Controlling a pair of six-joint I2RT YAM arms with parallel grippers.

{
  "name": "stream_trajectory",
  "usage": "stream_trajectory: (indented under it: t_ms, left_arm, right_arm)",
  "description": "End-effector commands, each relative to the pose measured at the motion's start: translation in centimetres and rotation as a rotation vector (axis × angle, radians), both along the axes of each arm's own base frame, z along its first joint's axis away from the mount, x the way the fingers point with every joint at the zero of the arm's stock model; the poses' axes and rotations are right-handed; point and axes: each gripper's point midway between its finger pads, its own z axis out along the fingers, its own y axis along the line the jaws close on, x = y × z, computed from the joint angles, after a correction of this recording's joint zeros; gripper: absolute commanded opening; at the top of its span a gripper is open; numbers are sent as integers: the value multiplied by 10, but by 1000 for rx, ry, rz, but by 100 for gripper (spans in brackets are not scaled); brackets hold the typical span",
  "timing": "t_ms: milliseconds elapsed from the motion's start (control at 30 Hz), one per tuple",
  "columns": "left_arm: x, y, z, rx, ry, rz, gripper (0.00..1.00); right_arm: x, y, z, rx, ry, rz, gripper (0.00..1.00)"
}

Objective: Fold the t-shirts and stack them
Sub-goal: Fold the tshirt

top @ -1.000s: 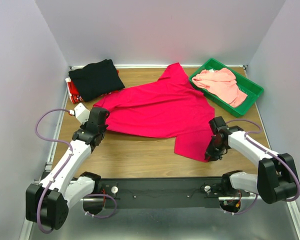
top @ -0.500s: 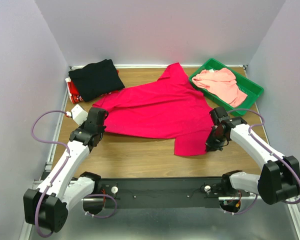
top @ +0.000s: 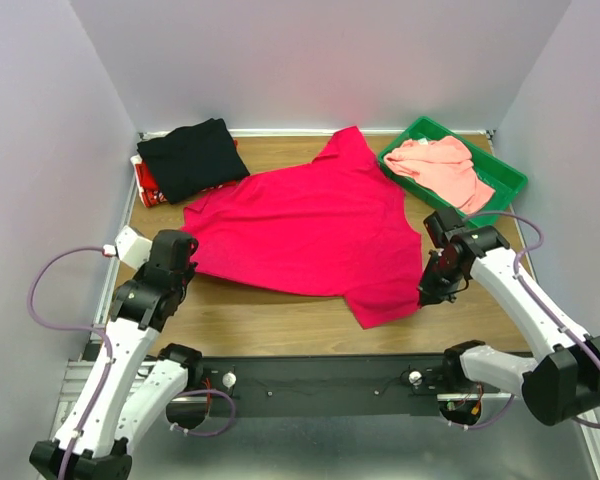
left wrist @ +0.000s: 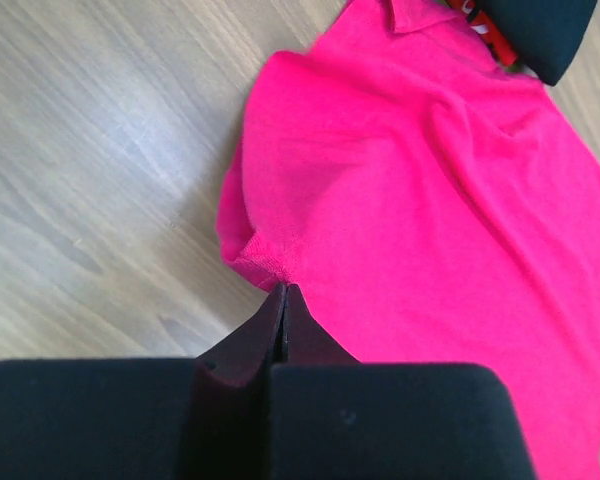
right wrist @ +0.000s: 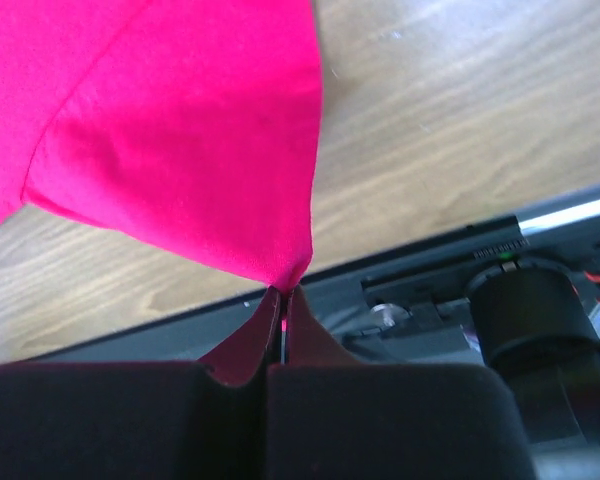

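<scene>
Pinching with the left gripper [left wrist: 283, 292], jaws pressed fully together on a puckered bit of hem at the near left corner of the crimson shirt [top: 310, 225]. Pinching likewise with the right gripper [right wrist: 283, 295], jaws closed tight on the pointed near right corner and holding that tip raised off the table [top: 280, 312].

Lying spread over the middle of the table between the two grips, mostly flat, with the collar end toward the tray and one sleeve reaching toward the far wall. Resting folded at the far left corner, well apart from both grippers: the black shirt [top: 192, 155]. Lying crumpled inside the tray at the far right: the pink shirt [top: 442, 165].

Sitting nearer the front edge and further left with the left gripper than a second ago, dragging that corner along and pulling the near edge straighter. Gripping with right jaws that were standing part open a second ago.

Showing a fine knit weave and soft shallow creases in the crimson cloth, pale streaked wood grain on the table, glossy green plastic on the rectangular tray, and matte black on the wedge-shaped jaws.
</scene>
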Motion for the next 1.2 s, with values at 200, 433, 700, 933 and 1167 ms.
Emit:
stream_trajectory:
  t_ms: [200, 433, 700, 933, 1167]
  left_arm:
    - [-34, 5, 11, -56, 3, 22, 0]
    - [-19, -4, 9, -22, -14, -72, 0]
    - [17, -18, -21, 63, 54, -194, 0]
    - [51, -13, -32, 151, 141, -216, 0]
    - [77, -7, -38, 143, 135, -179, 0]
  right_arm:
    - [-18, -12, 30, -37, -11, -6, 0]
    - [44, 6, 38, 4, -174, -19, 1]
    - [128, 14, 37, -79, -253, 26, 0]
    - [197, 25, 37, -133, -302, 84, 0]
    - [242, 29, 40, -186, -344, 114, 0]
